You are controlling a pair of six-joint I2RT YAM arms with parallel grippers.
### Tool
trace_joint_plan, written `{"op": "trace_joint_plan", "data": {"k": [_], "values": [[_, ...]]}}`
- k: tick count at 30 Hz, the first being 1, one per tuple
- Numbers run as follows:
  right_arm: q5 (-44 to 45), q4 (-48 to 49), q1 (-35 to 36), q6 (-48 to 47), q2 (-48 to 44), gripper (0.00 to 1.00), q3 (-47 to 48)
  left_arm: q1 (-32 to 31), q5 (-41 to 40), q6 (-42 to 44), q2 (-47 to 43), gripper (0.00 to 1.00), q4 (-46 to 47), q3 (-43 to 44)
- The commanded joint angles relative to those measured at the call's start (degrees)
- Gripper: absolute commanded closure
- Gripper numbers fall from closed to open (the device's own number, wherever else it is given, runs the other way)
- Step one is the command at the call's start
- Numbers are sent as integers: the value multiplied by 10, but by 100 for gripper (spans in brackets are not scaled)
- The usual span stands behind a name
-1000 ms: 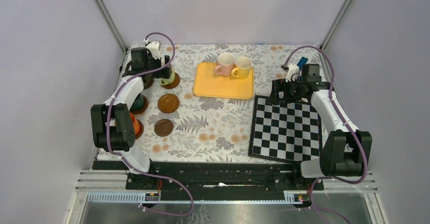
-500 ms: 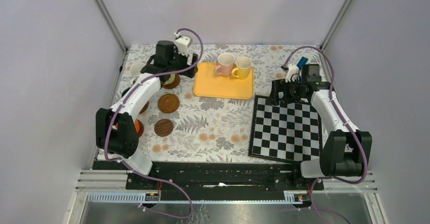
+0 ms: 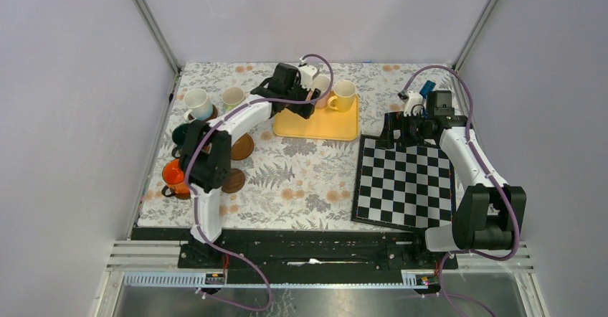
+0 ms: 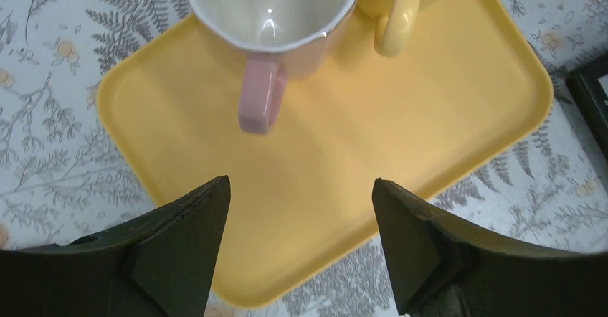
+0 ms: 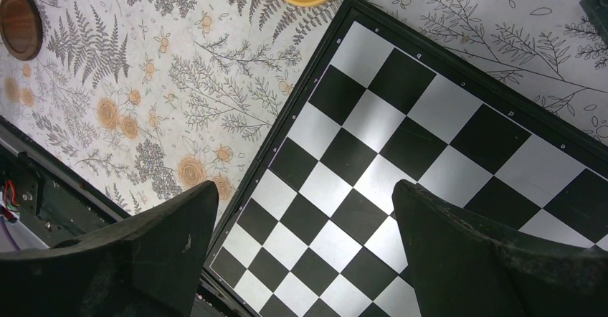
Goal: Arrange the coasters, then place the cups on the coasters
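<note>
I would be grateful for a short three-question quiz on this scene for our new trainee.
1. True or false: the pink cup stands on a coaster.
2. Which cups stand on the yellow tray? A) pink cup and yellow cup B) orange and white C) none
3. Fill in: the right gripper hovers over the ____ board.
Key: 1 false; 2 A; 3 chequered.

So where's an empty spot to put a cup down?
The flowery cloth between the brown coasters and the chequered board is bare. The near half of the yellow tray is bare too. The left edge is crowded with cups.
</note>
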Motion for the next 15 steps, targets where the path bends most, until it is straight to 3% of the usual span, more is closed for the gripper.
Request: {"op": "trace_joint_plan", "data": {"k": [1, 6, 15], "values": [[-3, -9, 5, 6, -22, 2, 24, 2, -11, 17, 49, 24, 9, 74], [-6, -11, 0, 3, -27, 2, 27, 2, 4, 20, 117, 32, -36, 162], [-6, -12, -4, -3, -37, 2, 22, 2, 8, 16, 158, 51, -36, 207]]}}
